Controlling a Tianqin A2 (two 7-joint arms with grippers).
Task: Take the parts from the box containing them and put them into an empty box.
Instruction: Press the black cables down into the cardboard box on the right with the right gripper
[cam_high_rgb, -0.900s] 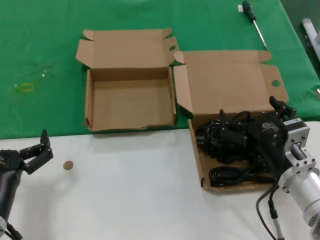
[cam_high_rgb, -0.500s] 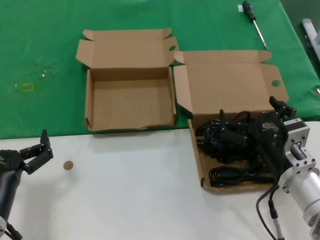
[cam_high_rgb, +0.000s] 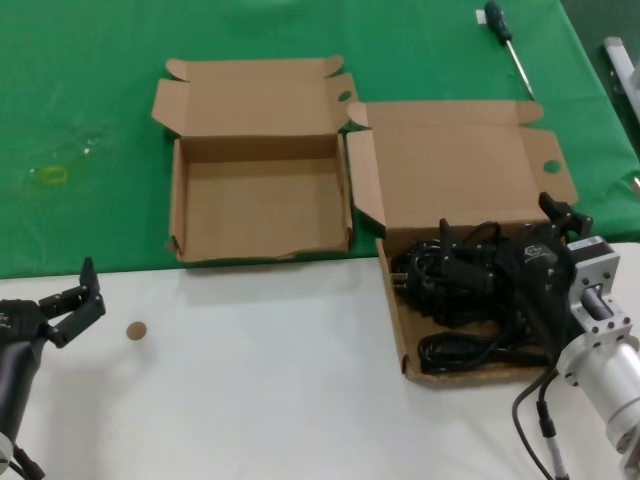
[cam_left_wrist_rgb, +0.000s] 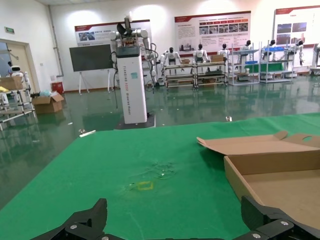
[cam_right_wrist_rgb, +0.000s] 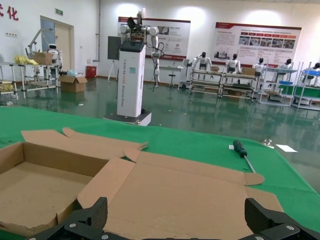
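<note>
The parts, black coiled power cords (cam_high_rgb: 455, 290), lie in the larger cardboard box (cam_high_rgb: 398, 330) at the right, whose tall lid (cam_high_rgb: 455, 165) stands open behind them. My right gripper (cam_high_rgb: 497, 222) hovers over the cords, open, with nothing between its fingers; its wrist view looks across the lid (cam_right_wrist_rgb: 190, 195) past the gripper (cam_right_wrist_rgb: 175, 220). To the left stands the smaller empty box (cam_high_rgb: 177, 200), also seen from both wrists (cam_right_wrist_rgb: 30, 185) (cam_left_wrist_rgb: 280, 185). My left gripper (cam_high_rgb: 70, 290) waits open at the near left over the white table, apart from both boxes (cam_left_wrist_rgb: 175, 220).
A green-handled screwdriver (cam_high_rgb: 508, 45) lies on the green cloth (cam_high_rgb: 90, 90) at the far right, behind the boxes. A small brown disc (cam_high_rgb: 136, 330) sits on the white table (cam_high_rgb: 260, 380) near the left gripper. A yellow mark (cam_high_rgb: 52, 175) shows on the cloth at left.
</note>
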